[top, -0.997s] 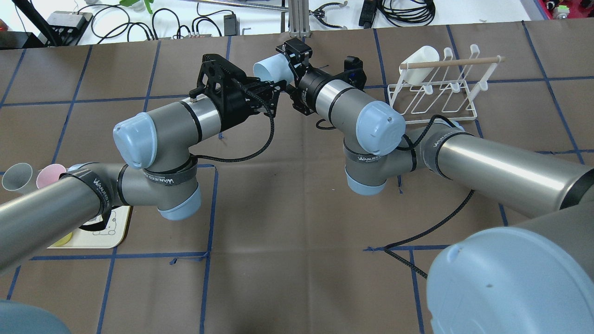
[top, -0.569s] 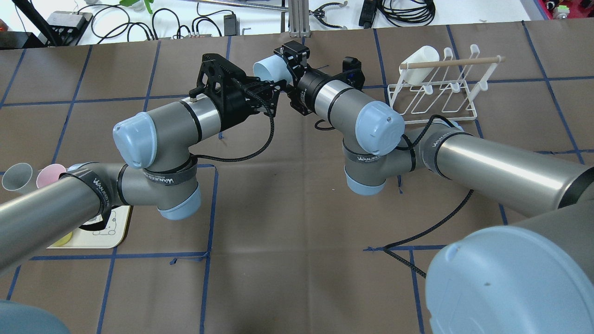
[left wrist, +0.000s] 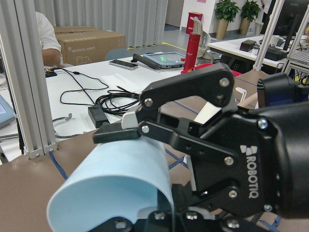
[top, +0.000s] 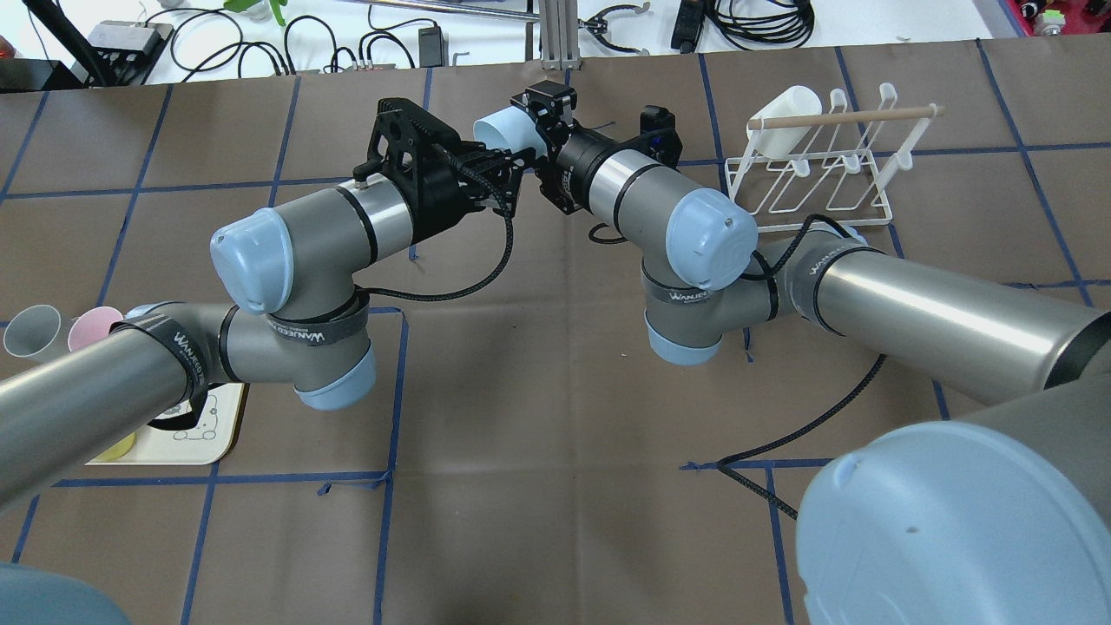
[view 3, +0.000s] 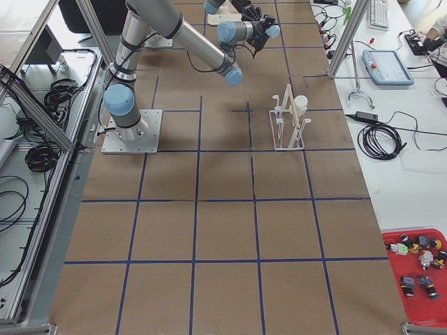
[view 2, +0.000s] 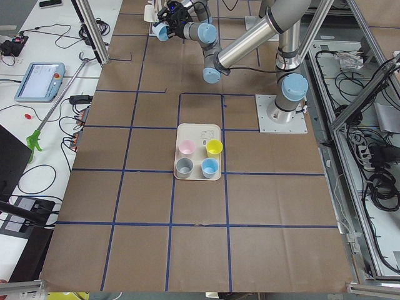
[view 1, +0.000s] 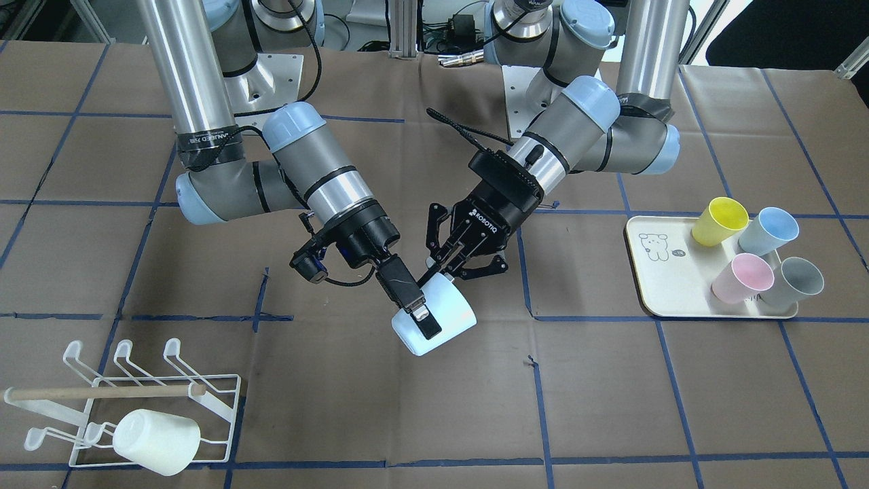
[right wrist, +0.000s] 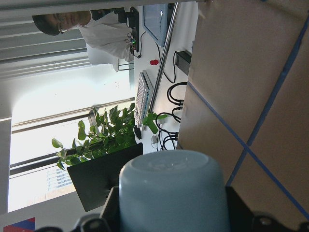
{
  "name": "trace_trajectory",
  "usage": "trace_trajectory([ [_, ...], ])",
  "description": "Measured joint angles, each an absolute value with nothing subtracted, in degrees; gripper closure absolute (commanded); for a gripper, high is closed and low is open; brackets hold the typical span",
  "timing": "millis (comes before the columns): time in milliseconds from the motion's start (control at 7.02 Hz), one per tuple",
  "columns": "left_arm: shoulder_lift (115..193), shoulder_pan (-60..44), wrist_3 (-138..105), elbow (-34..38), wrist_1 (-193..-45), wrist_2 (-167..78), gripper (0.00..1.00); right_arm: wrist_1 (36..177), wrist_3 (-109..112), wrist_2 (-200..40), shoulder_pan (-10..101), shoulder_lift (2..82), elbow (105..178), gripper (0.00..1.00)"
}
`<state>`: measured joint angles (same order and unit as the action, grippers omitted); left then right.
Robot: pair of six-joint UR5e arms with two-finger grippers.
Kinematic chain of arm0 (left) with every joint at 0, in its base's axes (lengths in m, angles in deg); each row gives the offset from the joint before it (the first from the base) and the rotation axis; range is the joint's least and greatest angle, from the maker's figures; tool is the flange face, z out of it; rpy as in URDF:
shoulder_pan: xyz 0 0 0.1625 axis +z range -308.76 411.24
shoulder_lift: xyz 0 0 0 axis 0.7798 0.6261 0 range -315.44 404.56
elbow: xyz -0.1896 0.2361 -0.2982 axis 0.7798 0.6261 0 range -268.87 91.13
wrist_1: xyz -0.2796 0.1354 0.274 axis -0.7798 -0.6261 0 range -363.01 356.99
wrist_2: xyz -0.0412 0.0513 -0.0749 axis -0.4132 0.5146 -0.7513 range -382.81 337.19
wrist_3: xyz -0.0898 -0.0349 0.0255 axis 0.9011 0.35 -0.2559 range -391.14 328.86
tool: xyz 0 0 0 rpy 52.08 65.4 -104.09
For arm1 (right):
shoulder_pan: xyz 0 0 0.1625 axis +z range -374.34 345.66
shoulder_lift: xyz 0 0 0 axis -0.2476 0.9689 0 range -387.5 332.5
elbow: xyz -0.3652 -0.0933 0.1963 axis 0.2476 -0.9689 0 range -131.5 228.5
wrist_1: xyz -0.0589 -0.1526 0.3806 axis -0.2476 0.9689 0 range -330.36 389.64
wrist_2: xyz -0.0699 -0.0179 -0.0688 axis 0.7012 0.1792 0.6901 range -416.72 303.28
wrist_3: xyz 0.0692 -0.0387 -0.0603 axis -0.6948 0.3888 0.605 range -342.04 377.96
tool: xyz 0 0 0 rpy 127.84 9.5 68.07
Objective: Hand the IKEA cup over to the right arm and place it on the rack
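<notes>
A light blue IKEA cup [view 1: 445, 319] [top: 496, 132] hangs on its side above the table's middle, between both arms. My left gripper [view 1: 441, 272] [top: 518, 158] is shut on the cup's rim; in the left wrist view the right gripper's upper pad [left wrist: 118, 131] presses the cup [left wrist: 116, 179] wall. On the right arm, the right gripper [view 1: 421, 322] [top: 534, 108] is open, its fingers straddling the cup [right wrist: 174, 193] near its base. The white wire rack [view 1: 210, 407] [top: 816, 187] stands apart, off to my right.
A white cup [view 1: 156, 441] hangs on the rack beside its wooden dowel [view 1: 102, 392]. On my left a cream tray [view 1: 655, 278] holds yellow [view 1: 719, 221], blue [view 1: 767, 231], pink [view 1: 743, 278] and grey [view 1: 791, 282] cups. Cables and a person [right wrist: 96, 29] are beyond the table's far edge.
The right arm has barely moved, but its gripper has closed partway onto the cup. The cup and the left gripper have stayed where they were.
</notes>
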<state>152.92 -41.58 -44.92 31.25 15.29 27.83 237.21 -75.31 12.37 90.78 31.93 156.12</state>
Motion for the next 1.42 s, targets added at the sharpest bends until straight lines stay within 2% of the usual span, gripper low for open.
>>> trace_trajectory([
  [569,151.7,-40.6,-44.4,31.8,15.0,27.7,0.01,237.2,-74.7,12.3,90.6,32.0,156.0,0.72],
  [997,147.1,-32.8,-44.4,36.6,13.4,27.5,0.01,237.3,-69.8,11.5,88.4,32.3,155.8,0.84],
  [1424,140.7,-29.6,-44.5,36.1,-0.7,30.9,0.01,237.4,-49.3,7.7,81.7,33.0,155.9,0.86],
])
